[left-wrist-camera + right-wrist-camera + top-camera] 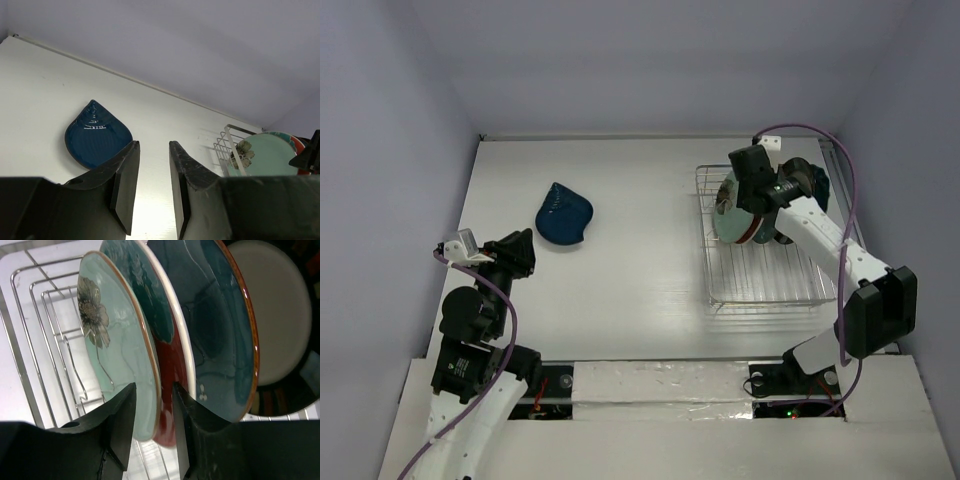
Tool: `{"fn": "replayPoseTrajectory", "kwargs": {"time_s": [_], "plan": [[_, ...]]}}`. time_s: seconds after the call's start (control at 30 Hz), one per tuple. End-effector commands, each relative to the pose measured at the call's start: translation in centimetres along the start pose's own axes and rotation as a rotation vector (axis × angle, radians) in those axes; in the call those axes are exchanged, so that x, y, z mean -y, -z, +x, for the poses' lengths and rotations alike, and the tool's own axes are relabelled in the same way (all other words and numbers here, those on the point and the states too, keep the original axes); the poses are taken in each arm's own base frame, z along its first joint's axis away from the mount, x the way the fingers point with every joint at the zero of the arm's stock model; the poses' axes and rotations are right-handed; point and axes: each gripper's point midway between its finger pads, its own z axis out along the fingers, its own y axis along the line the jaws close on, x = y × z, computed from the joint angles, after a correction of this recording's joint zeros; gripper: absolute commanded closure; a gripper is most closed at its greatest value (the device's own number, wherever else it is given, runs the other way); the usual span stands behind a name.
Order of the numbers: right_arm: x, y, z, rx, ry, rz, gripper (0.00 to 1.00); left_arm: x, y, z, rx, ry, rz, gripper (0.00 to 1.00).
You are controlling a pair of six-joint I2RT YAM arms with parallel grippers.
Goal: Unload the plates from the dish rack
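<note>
**Sam:** Is it bright in there?

**Mia:** Yes. Light comes from up high and spreads evenly over the white table [640, 290]. The shadows are soft and pale. A faint one lies by the dish rack [760, 282].

**Sam:** Any shiny spots?

**Mia:** Little white glints sit on the blue shell-shaped plate [95, 135]. Up close, the rim of the pale green plate [120, 360] gleams, and so do the rack wires.

**Sam:** Anything fuzzy?

**Mia:** The left gripper's black fingers [125, 185] look dark and a bit soft near the camera. The pale plate at the back [280, 325] is blurry, and the corner above it is dark.
</note>
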Motion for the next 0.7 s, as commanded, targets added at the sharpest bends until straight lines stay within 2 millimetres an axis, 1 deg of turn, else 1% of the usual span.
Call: {"fn": "replayPoseTrajectory", "kwargs": {"time_s": [0.0,0.03,0.1,0.13,0.17,0.2,0.3,0.37,0.4,0.43,0.53,0.57,0.6,0.63,0.67], "plan": [[0.6,-1.4,-1.6,0.050,-0.043,0.013,0.60,0.5,-0.3,-0.3,0.013,0.003,0.017,0.73],[0.8,-2.0,-1.2,0.047,-0.048,0.019,0.61,0.5,-0.3,-0.5,0.017,0.005,0.019,0.72],[0.4,-3.1,-1.1,0.053,-0.066,0.011,0.62,0.5,-0.3,-0.5,0.017,0.004,0.019,0.72],[0.5,-3.5,-1.2,0.060,-0.081,0.013,0.63,0.5,-0.2,-0.5,0.017,0.006,0.019,0.71],[0.3,-3.9,-0.6,0.057,-0.078,0.010,0.64,0.5,-0.2,-0.4,0.017,0.006,0.019,0.71],[0.0,-4.4,-0.8,0.064,-0.095,-0.008,0.64,0.6,-0.2,-0.5,0.019,0.006,0.020,0.70],[-0.7,-5.0,-0.6,0.069,-0.097,-0.028,0.67,0.5,-0.3,-0.4,0.017,0.004,0.019,0.68],[-0.7,-5.2,-0.5,0.061,-0.090,-0.020,0.73,0.5,-0.3,-0.5,0.018,0.004,0.020,0.67],[-0.5,-5.1,-0.7,0.065,-0.089,-0.016,0.76,0.5,-0.3,-0.4,0.017,0.002,0.019,0.67],[-0.3,-4.6,-1.1,0.077,-0.094,-0.015,0.83,0.5,-0.2,-0.5,0.019,0.005,0.020,0.67],[0.5,-3.5,-2.3,0.109,-0.102,-0.006,0.91,0.5,-0.2,-0.5,0.021,0.005,0.021,0.66],[0.8,-2.8,-3.0,0.130,-0.104,-0.012,0.96,0.5,-0.2,-0.5,0.021,0.005,0.021,0.66],[1.0,-2.5,-3.3,0.136,-0.103,-0.012,0.98,0.6,-0.2,-0.6,0.023,0.004,0.022,0.66],[1.2,-1.9,-4.2,0.152,-0.104,-0.015,1.00,0.5,-0.2,-0.5,0.022,0.006,0.022,0.65],[1.3,-1.5,-4.7,0.159,-0.103,-0.018,1.00,0.6,-0.2,-0.6,0.023,0.004,0.022,0.65]]}}
